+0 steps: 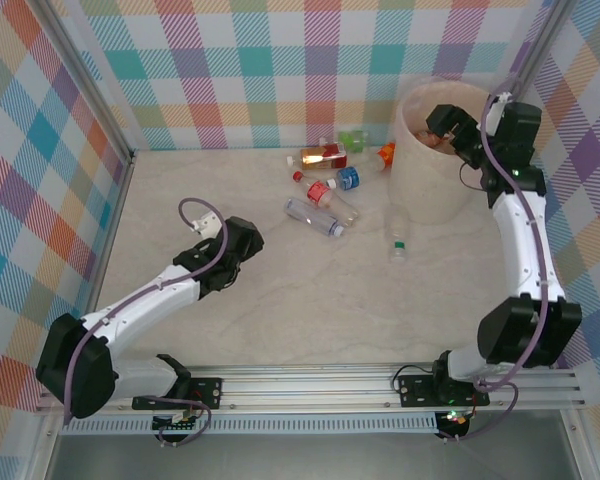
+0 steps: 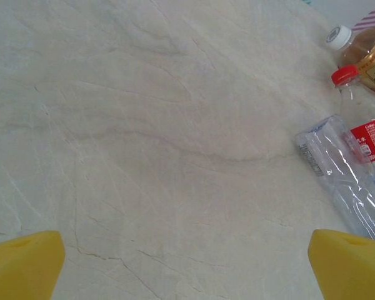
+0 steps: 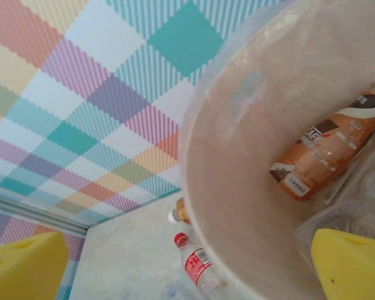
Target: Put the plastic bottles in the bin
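Note:
Several plastic bottles lie on the table left of the bin (image 1: 435, 170): a crushed clear one (image 1: 315, 217), a red-labelled one with a red cap (image 1: 325, 192), an amber one (image 1: 323, 156) and a blue-labelled one (image 1: 348, 178). A clear bottle (image 1: 397, 235) lies alone in front of the bin. My right gripper (image 1: 444, 127) hangs open over the bin mouth with nothing between its fingers (image 3: 25, 265). Below it, a brown bottle (image 3: 325, 150) lies inside the bin (image 3: 237, 187). My left gripper (image 1: 240, 248) is open and empty, low over bare table. The crushed bottle (image 2: 347, 175) is off to its right.
Checked walls close the table at the back and both sides. A green bottle (image 1: 353, 140) and an orange-capped one (image 1: 385, 153) lie by the back wall next to the bin. Bare table stretches between the left gripper and the near rail.

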Robot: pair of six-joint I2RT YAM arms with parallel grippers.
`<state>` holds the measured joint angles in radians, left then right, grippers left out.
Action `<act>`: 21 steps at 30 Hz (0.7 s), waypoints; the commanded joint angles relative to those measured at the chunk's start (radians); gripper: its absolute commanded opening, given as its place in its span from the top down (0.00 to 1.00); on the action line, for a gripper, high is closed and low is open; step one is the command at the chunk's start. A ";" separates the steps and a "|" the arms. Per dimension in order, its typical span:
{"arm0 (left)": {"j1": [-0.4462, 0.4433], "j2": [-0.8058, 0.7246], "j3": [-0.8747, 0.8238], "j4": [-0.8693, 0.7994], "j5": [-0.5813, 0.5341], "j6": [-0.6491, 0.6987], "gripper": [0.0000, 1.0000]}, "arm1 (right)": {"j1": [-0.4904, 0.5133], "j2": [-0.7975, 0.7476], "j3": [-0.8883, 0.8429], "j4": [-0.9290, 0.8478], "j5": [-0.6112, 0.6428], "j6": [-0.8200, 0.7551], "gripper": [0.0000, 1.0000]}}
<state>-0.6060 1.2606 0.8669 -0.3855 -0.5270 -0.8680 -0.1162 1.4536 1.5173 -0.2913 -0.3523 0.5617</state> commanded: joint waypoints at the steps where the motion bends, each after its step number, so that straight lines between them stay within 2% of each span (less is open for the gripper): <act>1: 0.012 0.026 0.050 0.023 0.030 -0.005 0.00 | 0.013 -0.091 -0.079 0.078 -0.057 -0.004 0.00; 13: 0.012 0.103 0.079 0.029 0.095 -0.029 0.00 | 0.127 -0.258 -0.367 0.137 -0.110 -0.072 0.00; 16: 0.012 0.125 0.089 0.041 0.127 -0.029 0.00 | 0.164 -0.256 -0.411 0.159 -0.115 -0.077 0.00; 21: 0.013 0.181 0.128 0.045 0.196 -0.026 0.00 | 0.236 -0.229 -0.439 0.201 -0.051 -0.083 0.00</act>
<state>-0.6060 1.4147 0.9463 -0.3603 -0.3855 -0.8833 0.0860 1.2167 1.0885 -0.1761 -0.4263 0.5079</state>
